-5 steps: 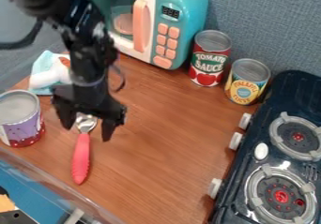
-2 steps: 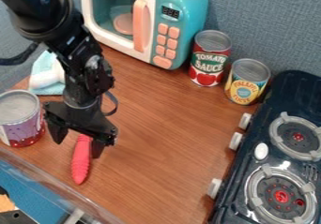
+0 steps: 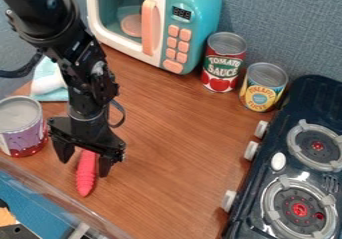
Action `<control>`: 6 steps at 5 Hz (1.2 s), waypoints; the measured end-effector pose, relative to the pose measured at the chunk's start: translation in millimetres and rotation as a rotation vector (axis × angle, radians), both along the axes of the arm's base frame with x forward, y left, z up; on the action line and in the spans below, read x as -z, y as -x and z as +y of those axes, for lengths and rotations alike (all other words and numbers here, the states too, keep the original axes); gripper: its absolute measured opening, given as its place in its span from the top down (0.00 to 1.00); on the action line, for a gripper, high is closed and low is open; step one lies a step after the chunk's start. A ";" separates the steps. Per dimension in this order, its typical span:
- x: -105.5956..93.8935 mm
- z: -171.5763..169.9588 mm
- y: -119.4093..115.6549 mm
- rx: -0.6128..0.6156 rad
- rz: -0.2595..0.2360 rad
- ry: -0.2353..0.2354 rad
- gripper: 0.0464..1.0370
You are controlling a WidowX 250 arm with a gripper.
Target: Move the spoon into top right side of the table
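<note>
- the spoon [image 3: 86,173] has a pinkish-red handle with ridges along its sides, narrowing to a rounded end; its head is hidden behind the gripper [image 3: 84,167].
- it lies on the brown wood-grain table [image 3: 167,158], at the lower left of the view, its handle end toward the bottom edge.
- the tall red can [image 3: 219,72] has a label with pale lettering over a green band and red tomatoes pictured below.
- just beside it, the short yellow can [image 3: 262,95] carries a label with lettering and a round blue patch.
- the purple can [image 3: 23,137], at the left edge, has a patterned label, darker red toward its base.
- the toy microwave [image 3: 195,18], teal and white, bears a dark display with pale digits, too small to read surely.
- the black arm [image 3: 63,38] slants in from the upper left, its wrist close to upright and the gripper pointing down near the purple can.
- the claw is open, its two fingers spread apart on either side of the spoon.
</note>
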State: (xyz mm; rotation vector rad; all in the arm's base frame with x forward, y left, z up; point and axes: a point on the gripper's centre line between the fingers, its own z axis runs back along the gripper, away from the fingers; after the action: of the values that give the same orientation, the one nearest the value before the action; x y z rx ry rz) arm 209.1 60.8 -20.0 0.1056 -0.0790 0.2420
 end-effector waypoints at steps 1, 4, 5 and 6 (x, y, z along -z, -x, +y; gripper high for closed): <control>0.3 -0.2 -0.6 0.020 0.004 -0.001 0.39; 1.2 2.2 -3.3 -0.030 -0.003 0.023 0.66; 3.5 2.7 -3.8 -0.027 0.009 0.041 0.63; 9.9 3.0 -1.4 -0.004 0.052 0.061 0.32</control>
State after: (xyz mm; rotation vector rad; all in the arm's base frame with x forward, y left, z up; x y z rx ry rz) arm 210.5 63.7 -29.8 0.0514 -0.0200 0.2455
